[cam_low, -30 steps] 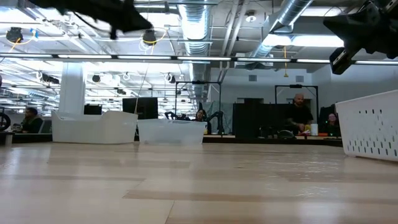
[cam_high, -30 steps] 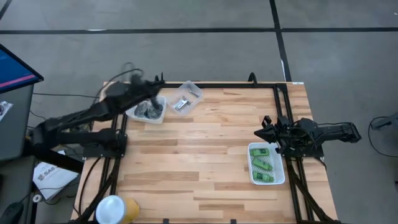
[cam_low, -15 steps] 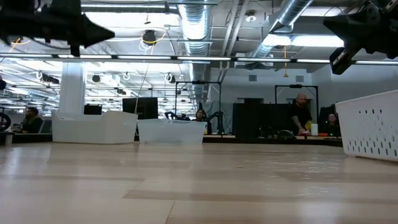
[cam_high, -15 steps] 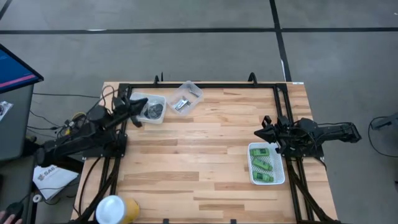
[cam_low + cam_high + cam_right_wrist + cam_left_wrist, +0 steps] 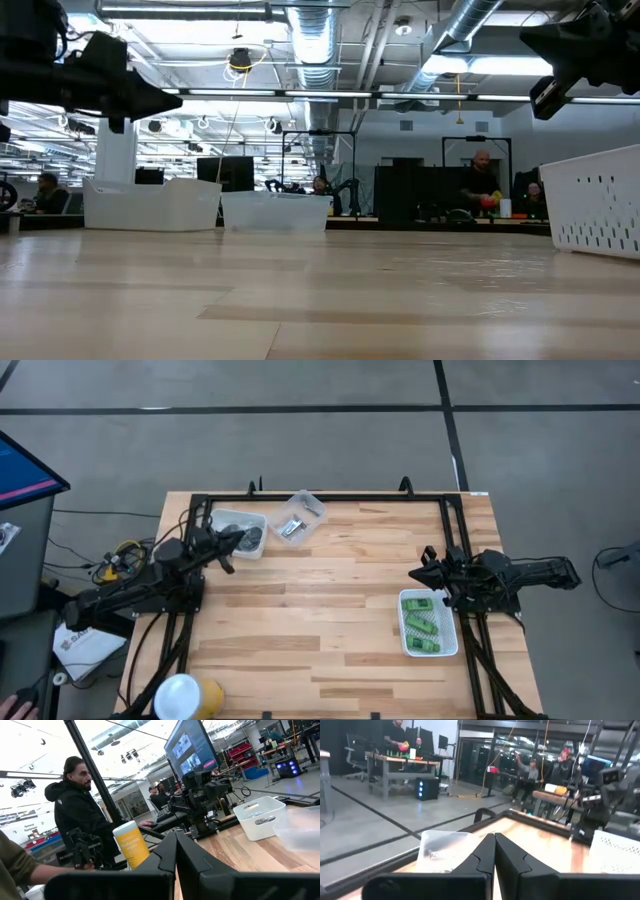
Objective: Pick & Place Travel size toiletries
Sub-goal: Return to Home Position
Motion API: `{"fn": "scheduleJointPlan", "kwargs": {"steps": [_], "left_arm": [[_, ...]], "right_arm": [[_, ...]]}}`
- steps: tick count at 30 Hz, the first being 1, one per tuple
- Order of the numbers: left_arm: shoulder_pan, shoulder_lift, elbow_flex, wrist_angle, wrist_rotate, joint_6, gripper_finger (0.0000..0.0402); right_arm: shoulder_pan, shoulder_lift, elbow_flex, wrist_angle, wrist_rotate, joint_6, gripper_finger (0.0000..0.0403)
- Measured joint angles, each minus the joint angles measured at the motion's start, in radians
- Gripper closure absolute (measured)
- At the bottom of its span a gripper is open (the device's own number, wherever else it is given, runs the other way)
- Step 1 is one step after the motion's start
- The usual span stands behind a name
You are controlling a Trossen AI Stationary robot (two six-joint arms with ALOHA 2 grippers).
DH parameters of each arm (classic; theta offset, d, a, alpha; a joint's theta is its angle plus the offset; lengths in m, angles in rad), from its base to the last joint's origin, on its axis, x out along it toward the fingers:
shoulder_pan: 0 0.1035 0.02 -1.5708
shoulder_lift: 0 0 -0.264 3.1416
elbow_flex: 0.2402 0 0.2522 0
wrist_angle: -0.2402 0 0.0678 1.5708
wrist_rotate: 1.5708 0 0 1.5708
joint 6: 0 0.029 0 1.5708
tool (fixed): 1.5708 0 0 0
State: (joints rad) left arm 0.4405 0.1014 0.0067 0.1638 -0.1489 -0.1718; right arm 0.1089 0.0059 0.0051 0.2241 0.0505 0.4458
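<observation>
While both arms lie at the table's sides, the left gripper [image 5: 234, 542] sits in the upper left of the high view. Its tip overlaps the edge of a white bin [image 5: 225, 517] that holds the dark grey jars [image 5: 247, 537]. Its fingers [image 5: 480, 857] are pressed together with nothing between them. Just right of that bin stands the clear tub [image 5: 318, 511], turned at an angle, with the silver tools [image 5: 291, 527] inside. The right gripper [image 5: 418, 571] sits at centre right, likewise closed and empty, just above the white mesh basket [image 5: 402, 625] in the frame — the green bottles [image 5: 424, 623] lie in that basket. A yellow-and-white canister [image 5: 186, 697] stands at the table's lower-left corner — well apart from all three containers. Black frame rails [image 5: 330, 497] border the tabletop [image 5: 310, 610].
</observation>
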Motion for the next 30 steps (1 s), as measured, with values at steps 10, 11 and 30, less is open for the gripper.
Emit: {"fn": "scheduleJointPlan", "kwargs": {"steps": [10, 11, 30], "left_arm": [[0.0, 0.004, 0.0, -0.044, 0.145, 0.115, 0.0401], [0.0, 0.004, 0.0, -0.054, 0.152, 0.114, 0.0401], [0.0, 0.004, 0.0, -0.051, 0.149, 0.112, 0.04]], "right_arm": [[0.0, 0.0, 0.0, 0.0, 0.0, 0.0, 0.0403], [0.0, 0.0, 0.0, 0.0, 0.0, 0.0, 0.0403], [0.0, 0.0, 0.0, 0.0, 0.0, 0.0, 0.0403]]}}
